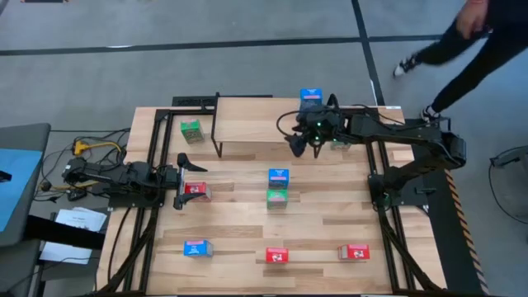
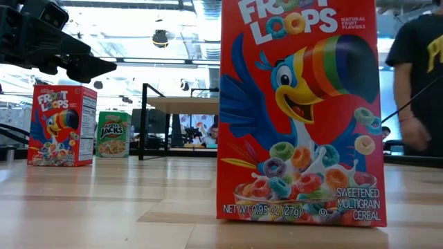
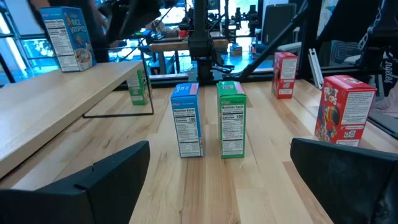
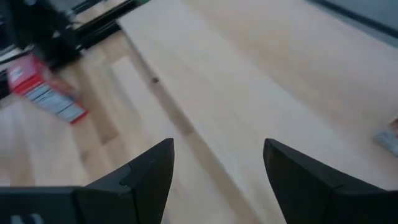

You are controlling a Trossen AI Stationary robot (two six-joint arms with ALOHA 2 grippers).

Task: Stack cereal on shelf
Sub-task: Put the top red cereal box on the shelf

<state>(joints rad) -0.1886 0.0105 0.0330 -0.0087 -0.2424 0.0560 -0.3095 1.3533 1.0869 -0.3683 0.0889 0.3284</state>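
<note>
High view: shelf [image 1: 252, 124] at the table's [image 1: 239, 239] far edge, one blue box [image 1: 310, 97] on its right end. The right end effector [image 1: 304, 144] hovers over the shelf's right front edge, fingers spread, empty. The left end effector [image 1: 186, 180] hovers at the table's left, spread, a red box [image 1: 196, 191] just beside it. A blue-and-green pair [image 1: 278, 187] stands mid-table.

Low view: a red box [image 2: 297, 111] fills the foreground; the shelf [image 2: 181, 105] stands far behind.

Left wrist view: spread fingers [image 3: 106, 177] face the pair [image 3: 208, 118].

Right wrist view: spread fingers [image 4: 146, 171] above the shelf board [image 4: 261, 81].
</note>
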